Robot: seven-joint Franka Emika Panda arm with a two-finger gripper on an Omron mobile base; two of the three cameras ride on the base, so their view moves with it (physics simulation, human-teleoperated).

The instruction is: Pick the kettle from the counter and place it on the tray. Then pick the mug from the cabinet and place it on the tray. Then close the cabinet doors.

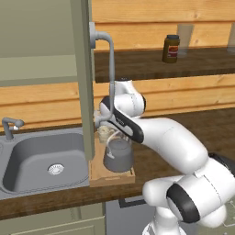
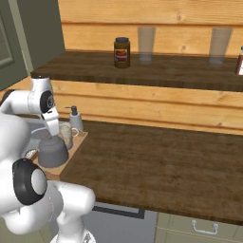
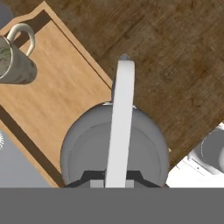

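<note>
My tool (image 1: 110,126) hung just above the kettle (image 1: 119,156); I couldn't tell how far apart its fingers stood, or whether they gripped the handle (image 3: 120,127), which ran straight away from the tool in the hand view. The kettle was still over the right edge of the tray (image 1: 98,176) beside the sink (image 1: 27,158), the mug (image 3: 14,59) already there behind it. The cabinet door (image 1: 85,69) stood open up to the tool's left, by my reckoning the next reach.

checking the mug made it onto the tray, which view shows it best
The hand view: the mug stands on the tray, handle clear, apart from the kettle. In both base views the mug sits small, partly hidden behind the kettle.
</note>
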